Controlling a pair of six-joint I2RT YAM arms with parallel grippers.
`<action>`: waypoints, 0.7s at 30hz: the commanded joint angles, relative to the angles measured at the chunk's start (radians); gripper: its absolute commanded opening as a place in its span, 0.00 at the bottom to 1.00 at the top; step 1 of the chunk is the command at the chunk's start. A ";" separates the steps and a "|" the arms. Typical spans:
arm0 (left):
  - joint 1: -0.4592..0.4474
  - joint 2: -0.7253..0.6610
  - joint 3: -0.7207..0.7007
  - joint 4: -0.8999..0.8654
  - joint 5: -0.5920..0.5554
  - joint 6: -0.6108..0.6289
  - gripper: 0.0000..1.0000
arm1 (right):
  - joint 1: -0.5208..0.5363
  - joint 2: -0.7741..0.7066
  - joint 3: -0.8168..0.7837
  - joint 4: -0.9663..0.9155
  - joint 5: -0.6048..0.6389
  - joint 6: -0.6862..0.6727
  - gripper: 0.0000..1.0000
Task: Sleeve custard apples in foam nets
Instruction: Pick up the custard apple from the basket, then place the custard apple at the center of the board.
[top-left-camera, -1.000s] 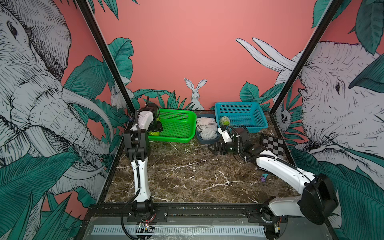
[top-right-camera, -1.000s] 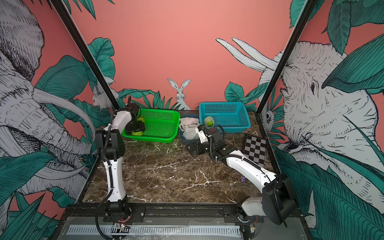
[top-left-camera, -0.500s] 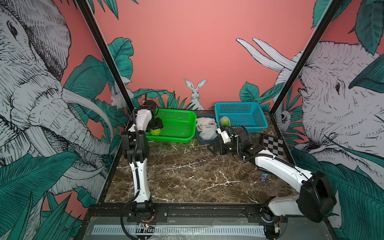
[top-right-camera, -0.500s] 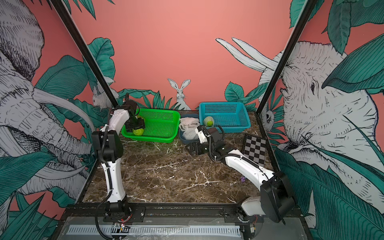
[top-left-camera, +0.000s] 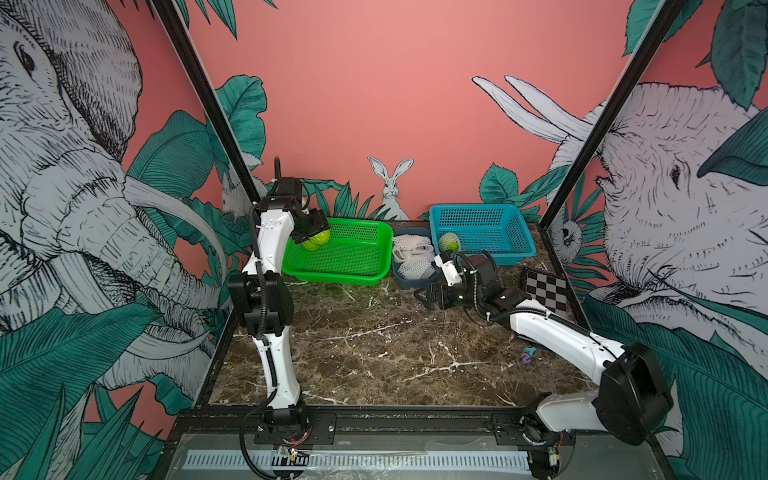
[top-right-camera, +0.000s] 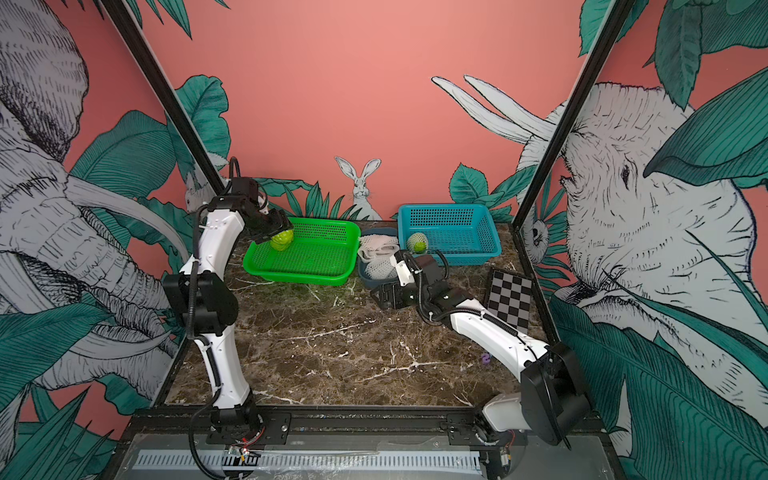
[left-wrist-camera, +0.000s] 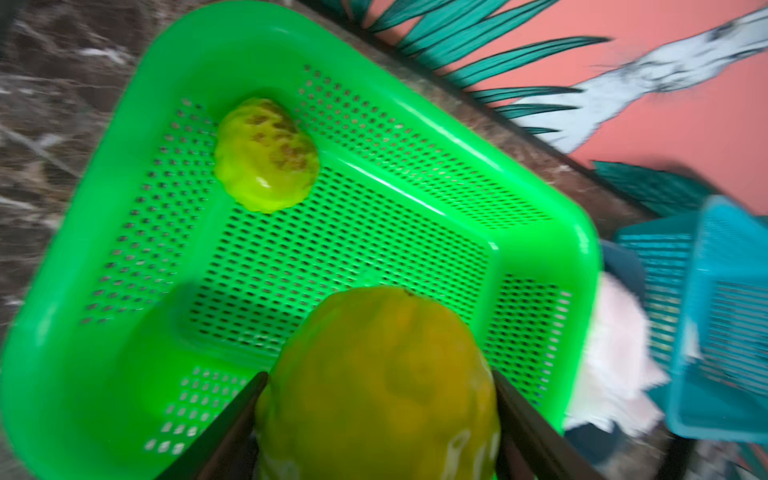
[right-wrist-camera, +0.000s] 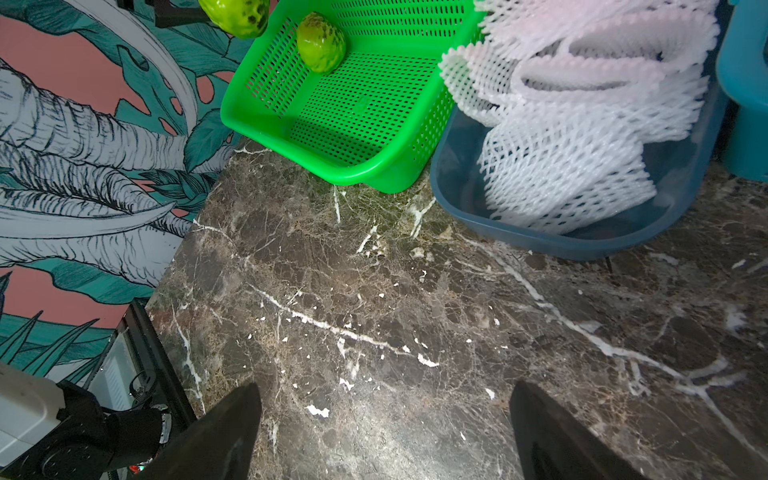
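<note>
left gripper (left-wrist-camera: 378, 415): clamped on a custard apple (left-wrist-camera: 378, 374), one finger (left-wrist-camera: 232, 419) on each side of it, so the fruit sat right between the jaws
held custard apple, from above: in both top views it hung at the gripper tip (top-left-camera: 318, 240) (top-right-camera: 282, 240) over the far left corner of the green basket (top-left-camera: 353, 274), and looked lifted off the basket floor
same fruit from the right wrist: just a bit of it poked in at the frame edge (right-wrist-camera: 235, 14), higher than the basket rim (right-wrist-camera: 332, 174)
second custard apple (left-wrist-camera: 266, 156): loose inside the green basket near a corner, well clear of the left gripper; it also showed in the right wrist view (right-wrist-camera: 321, 41)
third custard apple (top-left-camera: 449, 242): sat in the blue basket (top-left-camera: 498, 257) near its left wall, with what looked like white mesh around it; no gripper was anywhere near it
foam nets (right-wrist-camera: 582, 124): a pile of white mesh sleeves stuffed in the grey-blue tub (right-wrist-camera: 561, 241), which was squeezed between the two baskets (top-left-camera: 411, 255)
right gripper (right-wrist-camera: 390, 415): jaws spread wide with nothing between them, hovering low over the marble table (right-wrist-camera: 374, 311)
right gripper vs nets: it was just in front of the tub in a top view (top-left-camera: 424, 297) and was not touching the nets or the tub
extras: a checkerboard card (top-left-camera: 546, 291) lay flat on the table beside the right arm
</note>
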 joint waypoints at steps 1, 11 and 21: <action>0.007 -0.110 -0.067 0.088 0.168 -0.062 0.62 | 0.006 -0.012 0.012 0.029 0.000 -0.002 0.95; 0.008 -0.344 -0.491 0.472 0.606 -0.198 0.62 | 0.006 -0.045 -0.003 0.005 0.029 -0.029 0.95; -0.019 -0.546 -0.823 0.524 0.854 -0.069 0.61 | 0.006 -0.066 -0.004 -0.044 0.053 -0.070 0.95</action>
